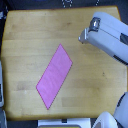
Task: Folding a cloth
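The pink-magenta cloth [55,76] lies flat on the wooden table [25,35], a slanted four-sided piece running from lower left to upper right near the table's middle. At the upper right of the exterior view, my gripper [84,37] hangs at the end of a bulky white-grey arm. It is apart from the cloth, above and to the right of its top corner. The fingers are too blurred to make out, and nothing shows in them.
The white arm [110,40] stretches in from the right edge. More white robot body [107,120] shows at the bottom right. Dark and grey items [2,92] sit along the left edge beyond the table.
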Available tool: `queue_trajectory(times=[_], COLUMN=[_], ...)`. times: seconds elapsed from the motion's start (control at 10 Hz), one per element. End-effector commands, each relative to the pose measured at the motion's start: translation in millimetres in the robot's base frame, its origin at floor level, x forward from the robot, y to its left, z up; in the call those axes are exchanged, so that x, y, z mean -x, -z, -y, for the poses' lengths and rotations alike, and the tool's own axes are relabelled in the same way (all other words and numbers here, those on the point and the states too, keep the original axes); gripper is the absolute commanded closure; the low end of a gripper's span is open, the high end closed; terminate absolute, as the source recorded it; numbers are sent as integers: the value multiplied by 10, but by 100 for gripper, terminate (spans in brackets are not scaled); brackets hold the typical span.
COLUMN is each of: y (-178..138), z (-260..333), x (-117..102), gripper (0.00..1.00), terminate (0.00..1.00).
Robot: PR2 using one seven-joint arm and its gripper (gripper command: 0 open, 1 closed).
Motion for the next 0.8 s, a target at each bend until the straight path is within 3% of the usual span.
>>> queue_trajectory(times=[0.0,0.3,0.7], y=[297,520,842], z=[-962,-1142,-1495], x=[199,325,265], gripper=[0,0,0], terminate=[0,0,0])
